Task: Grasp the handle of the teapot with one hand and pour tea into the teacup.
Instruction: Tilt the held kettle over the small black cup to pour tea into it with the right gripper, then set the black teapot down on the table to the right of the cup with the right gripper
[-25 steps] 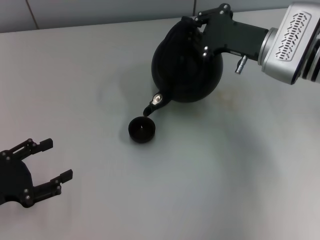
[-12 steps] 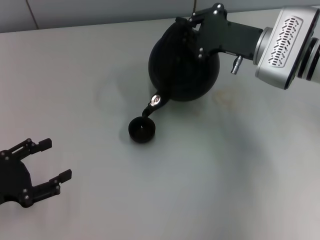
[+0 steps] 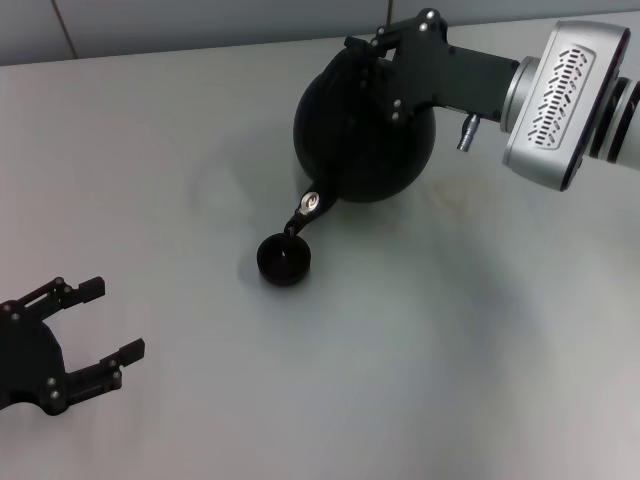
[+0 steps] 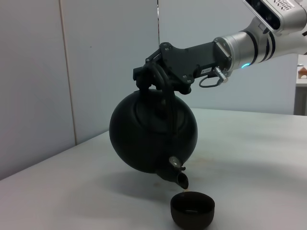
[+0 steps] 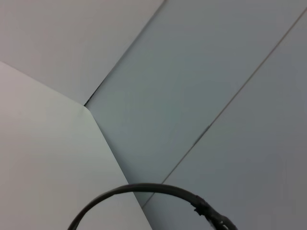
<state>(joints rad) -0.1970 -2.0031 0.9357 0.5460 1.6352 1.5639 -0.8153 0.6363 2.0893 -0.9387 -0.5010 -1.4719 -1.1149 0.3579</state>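
Note:
The round black teapot (image 3: 355, 140) hangs in the air, tilted with its short spout (image 3: 300, 216) pointing down at the small black teacup (image 3: 284, 259) on the table. In the left wrist view the teapot (image 4: 152, 132) tips over the teacup (image 4: 193, 209), spout tip just above its rim. My right gripper (image 3: 385, 50) is shut on the arched black handle (image 4: 161, 81) at the pot's top. My left gripper (image 3: 105, 322) rests open and empty at the near left of the table, away from both.
The grey table (image 3: 450, 350) spreads out around the cup. A pale wall (image 4: 96, 57) stands behind the table's far edge. The right wrist view shows only wall panels, part of the table and a black arc (image 5: 144, 191).
The right arm has shifted slightly left, carrying the teapot with it and tilting it a bit more over the cup. Left arm unmoved.

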